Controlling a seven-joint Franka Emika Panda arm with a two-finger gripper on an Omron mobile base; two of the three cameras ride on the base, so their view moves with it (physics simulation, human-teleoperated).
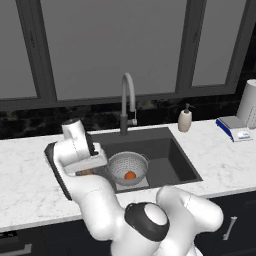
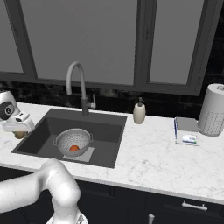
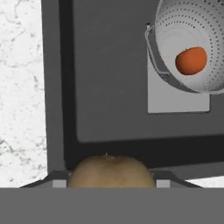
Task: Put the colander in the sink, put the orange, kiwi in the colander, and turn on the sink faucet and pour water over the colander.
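Observation:
The silver colander [image 1: 118, 166] [image 2: 70, 138] [image 3: 175, 30] stands over the pale drain plate in the dark sink [image 1: 172, 160] [image 2: 107, 131] [image 3: 109, 87]. The orange [image 1: 130, 175] [image 2: 74, 148] [image 3: 191, 60] lies inside it. My gripper [image 1: 86, 170] [image 2: 19, 131] [image 3: 111, 183] is at the sink's left rim, shut on the olive-brown kiwi [image 2: 19, 134] [image 3: 111, 171], with a fingertip pressed to each side of the fruit. The grey gooseneck faucet [image 1: 127, 100] [image 2: 78, 83] rises behind the basin, and no water runs from it.
A cream soap dispenser [image 1: 185, 120] [image 2: 139, 112] stands right of the faucet. Further right on the marble counter are a blue-and-white box [image 1: 232, 127] [image 2: 186, 131] and a paper towel roll [image 1: 248, 104] [image 2: 212, 109]. Dark windows back the counter.

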